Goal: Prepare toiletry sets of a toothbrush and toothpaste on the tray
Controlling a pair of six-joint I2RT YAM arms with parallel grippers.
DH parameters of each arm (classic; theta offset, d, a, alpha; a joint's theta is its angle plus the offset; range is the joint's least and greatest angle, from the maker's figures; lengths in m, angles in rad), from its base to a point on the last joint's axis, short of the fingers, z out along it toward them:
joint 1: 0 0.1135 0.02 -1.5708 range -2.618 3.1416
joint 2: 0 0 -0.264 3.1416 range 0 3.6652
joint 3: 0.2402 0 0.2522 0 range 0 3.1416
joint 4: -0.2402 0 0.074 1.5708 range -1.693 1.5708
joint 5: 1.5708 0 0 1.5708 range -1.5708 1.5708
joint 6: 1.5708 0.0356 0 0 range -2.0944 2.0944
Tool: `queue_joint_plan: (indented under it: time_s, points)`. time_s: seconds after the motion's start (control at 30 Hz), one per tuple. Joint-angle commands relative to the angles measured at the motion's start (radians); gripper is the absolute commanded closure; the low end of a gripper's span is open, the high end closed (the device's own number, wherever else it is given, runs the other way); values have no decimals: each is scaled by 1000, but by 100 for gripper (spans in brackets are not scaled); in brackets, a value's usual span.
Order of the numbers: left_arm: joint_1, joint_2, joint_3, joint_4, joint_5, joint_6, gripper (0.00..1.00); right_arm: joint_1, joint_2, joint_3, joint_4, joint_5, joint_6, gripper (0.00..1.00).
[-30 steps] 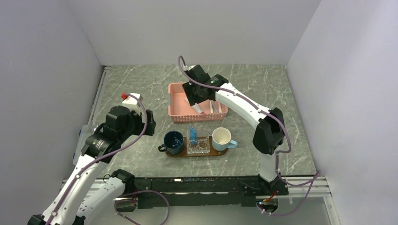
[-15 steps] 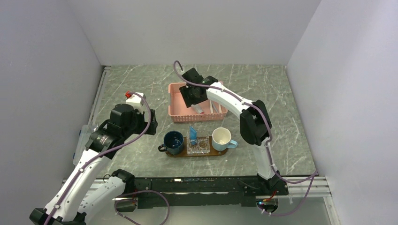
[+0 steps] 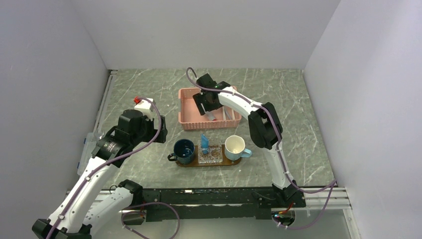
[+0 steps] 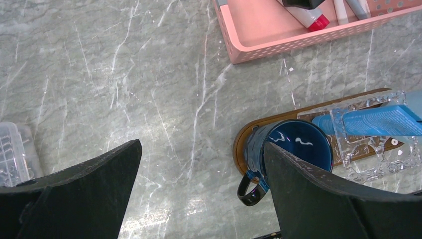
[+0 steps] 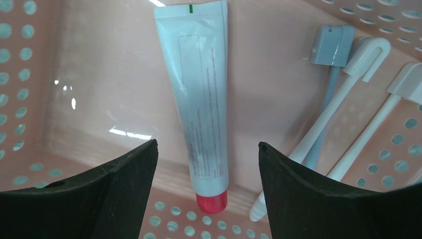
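The dark-brown tray (image 3: 226, 161) holds a dark blue mug (image 3: 183, 150), a clear dish (image 3: 211, 154) and a white mug (image 3: 234, 147). A blue toothpaste tube (image 3: 204, 141) leans on the dish and also shows in the left wrist view (image 4: 383, 119). My right gripper (image 5: 207, 149) is open inside the pink basket (image 3: 189, 112), its jaws either side of a pale tube with a red cap (image 5: 201, 99). White toothbrushes (image 5: 356, 74) and a grey one lie to its right. My left gripper (image 4: 201, 149) is open and empty above the table, left of the blue mug (image 4: 298, 149).
A clear plastic container (image 4: 12, 154) sits at the table's left edge. The pink basket stands just behind the tray. Grey walls close in the table on three sides.
My right gripper has moved slightly left and lower into the basket, and the arm's elbow has folded in. My left arm has shifted slightly forward.
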Motion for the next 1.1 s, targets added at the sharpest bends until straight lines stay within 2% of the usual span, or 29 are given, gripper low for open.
queue_joint_plan:
  time_s: [0.0,0.33,0.43,0.8,1.07]
  points:
    - [5,5,2,44,11,15,1,-12,29,42,30,-24,-32,24]
    - [5,11,2,44,11,16,1,-13,62,12,38,-69,-37,26]
    - [6,12,2,44,10,15,1,-12,65,2,36,-71,-40,31]
    - [5,12,3,44,10,15,1,-12,37,-15,44,-77,-28,64]
    - [5,7,3,44,17,15,1,-12,-56,-45,71,-70,-19,71]
